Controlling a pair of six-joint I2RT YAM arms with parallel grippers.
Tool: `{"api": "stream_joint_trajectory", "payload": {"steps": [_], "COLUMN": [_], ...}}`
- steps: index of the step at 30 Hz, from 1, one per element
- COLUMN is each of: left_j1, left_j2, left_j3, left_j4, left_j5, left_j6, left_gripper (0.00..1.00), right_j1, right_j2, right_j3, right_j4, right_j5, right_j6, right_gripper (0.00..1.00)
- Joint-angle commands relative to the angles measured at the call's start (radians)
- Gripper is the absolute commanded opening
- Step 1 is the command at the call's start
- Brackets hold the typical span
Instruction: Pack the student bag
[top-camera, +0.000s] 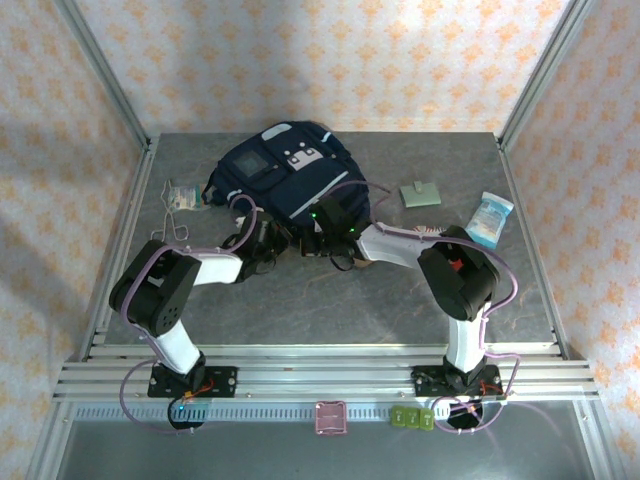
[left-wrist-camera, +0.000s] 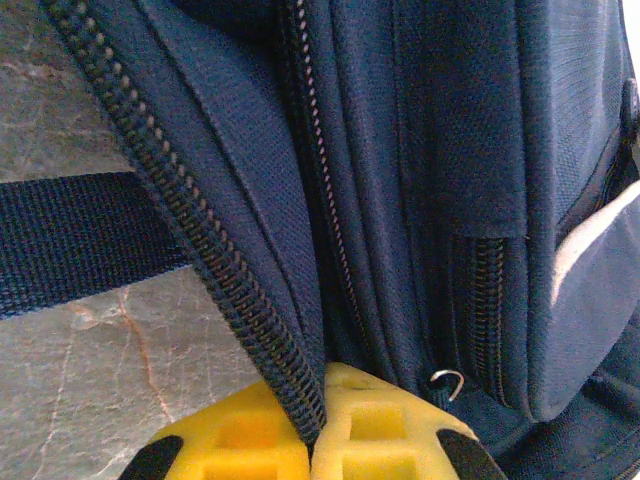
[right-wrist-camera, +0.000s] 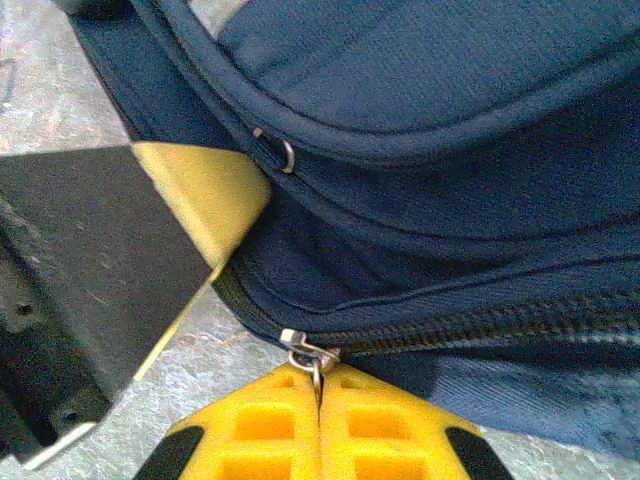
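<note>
Right now the large navy blue fabric student bag (top-camera: 285, 170) lies at the far middle of the grey stone-patterned desk (top-camera: 400, 300). The left tool (left-wrist-camera: 315, 440), its yellow pads pressed together, pinches the bag's dark toothed zipper edge (left-wrist-camera: 197, 230) (a flap along the opening). Just beside it, the right tool (right-wrist-camera: 318, 390) is clamped on the small silver metal zipper pull (right-wrist-camera: 305, 350) at the bag's near side.

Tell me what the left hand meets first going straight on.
The large navy blue fabric backpack: the left hand is shut on its zipper edge, bag panels directly ahead.
</note>
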Motion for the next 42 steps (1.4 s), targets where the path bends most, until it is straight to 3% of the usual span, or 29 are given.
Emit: {"api": "stream_joint_trajectory", "payload": {"steps": [1,12,15,25,35,41,42], "left_j1": [0.041,0.074,0.074,0.158,0.269,0.319,0.333], "left_j2": [-0.023,-0.084,-0.082,-0.072,-0.169,-0.293,-0.308], "left_j3": [0.014,0.014,0.05,0.22,0.193,0.099,0.087], "left_j4": [0.026,-0.024,-0.053,-0.23,-0.286,-0.308,-0.309], "left_j5": [-0.03,0.043,0.059,0.043,0.057,-0.027,-0.029], "left_j6": [0.041,0.154,0.203,0.401,0.431,0.418,0.411], "left_gripper": [0.0,0.0,0.0,0.0,0.0,0.0,0.1], "right_j1": [-0.05,-0.264,-0.259,-0.129,0.035,0.095,0.097], "right_j2": [-0.082,-0.178,-0.185,-0.205,-0.183,-0.096,-0.08], "right_j3": [-0.044,-0.123,-0.114,-0.092,-0.028,0.038,0.047], "right_j4": [-0.118,-0.217,-0.176,-0.165,-0.112,-0.04,-0.029], "right_j5": [0.082,0.316,0.279,0.18,0.056,-0.035,-0.049], "right_j6": [-0.03,-0.049,-0.054,-0.063,-0.028,-0.003,0.003], "right_gripper": [0.0,0.0,0.0,0.0,0.0,0.0,0.0]}}
